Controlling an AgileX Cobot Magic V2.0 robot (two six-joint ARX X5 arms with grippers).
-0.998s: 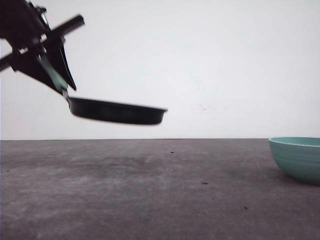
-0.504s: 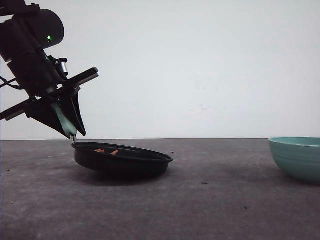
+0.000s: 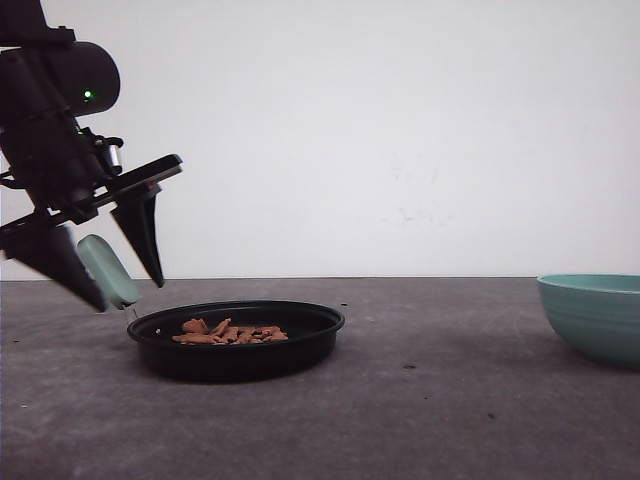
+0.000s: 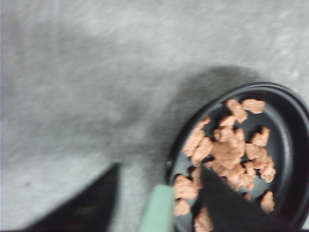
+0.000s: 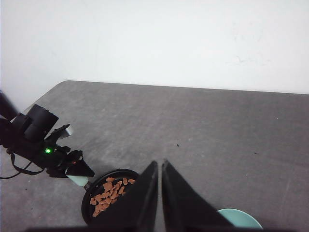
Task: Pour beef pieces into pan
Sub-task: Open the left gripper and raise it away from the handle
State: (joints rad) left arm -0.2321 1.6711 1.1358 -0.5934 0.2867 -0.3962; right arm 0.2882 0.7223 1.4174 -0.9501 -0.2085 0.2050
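Beef pieces (image 3: 228,331) lie in the pan (image 3: 240,352), lower left; left gripper (image 3: 108,262), spread wide around the handle (image 3: 108,270), should lift straight clear.

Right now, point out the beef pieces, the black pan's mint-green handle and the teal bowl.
reddish-brown beef pieces (image 3: 228,332), front view, middle of the pile.
pale mint-green handle (image 3: 108,270) of the black frying pan, front view, mid-handle.
teal ribbed bowl (image 3: 597,318), front view, outer wall.

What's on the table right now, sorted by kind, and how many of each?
Pan: 1, black, flat on the table
Bowl: 1, teal, at the right
Heap of beef pieces: 1, inside the pan; single chunks too blurred to count
Total: 3
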